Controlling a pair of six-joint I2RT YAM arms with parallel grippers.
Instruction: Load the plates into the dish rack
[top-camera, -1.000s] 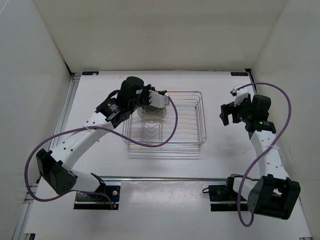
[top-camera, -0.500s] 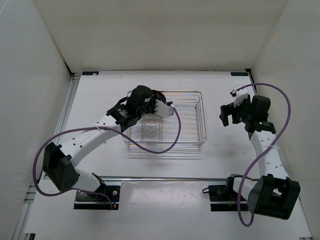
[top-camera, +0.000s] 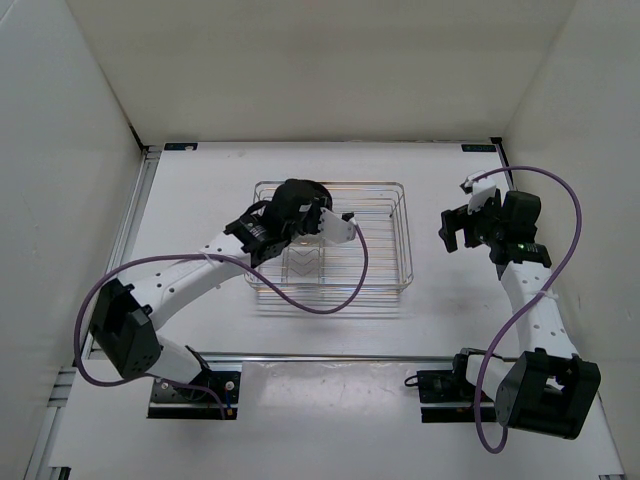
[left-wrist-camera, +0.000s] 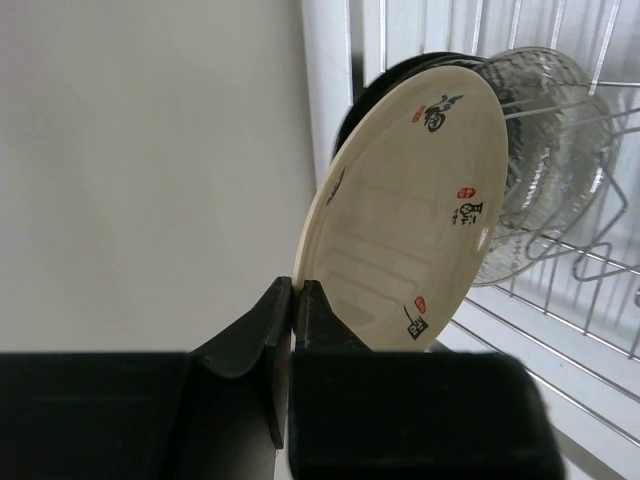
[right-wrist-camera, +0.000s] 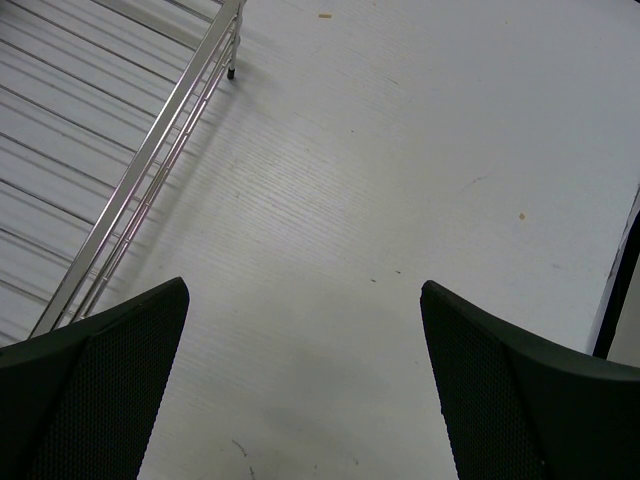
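Cream plate (left-wrist-camera: 410, 215) held up on its edge at the far left of the rack (top-camera: 405, 235), right next to the black plate (left-wrist-camera: 352, 105).

The left jaws pinch only the plate's upper rim, so the plate could slip or tip if the arm (top-camera: 215, 265) jerks. It leans close to the black plate, and a push sideways could knock that one, or the clear plate (left-wrist-camera: 550, 150) behind it, out of the wire slots. If it goes down crooked, it may miss a slot and fall flat. The right jaws are spread wide with nothing in them, above the worktop (right-wrist-camera: 400, 180) beside the rack. From above, the left arm hides the plates. The cream plate's bottom edge is behind the jaws. I cannot tell if it touches the black plate, or which slot is under it. A pale plate shows in the left jaws.
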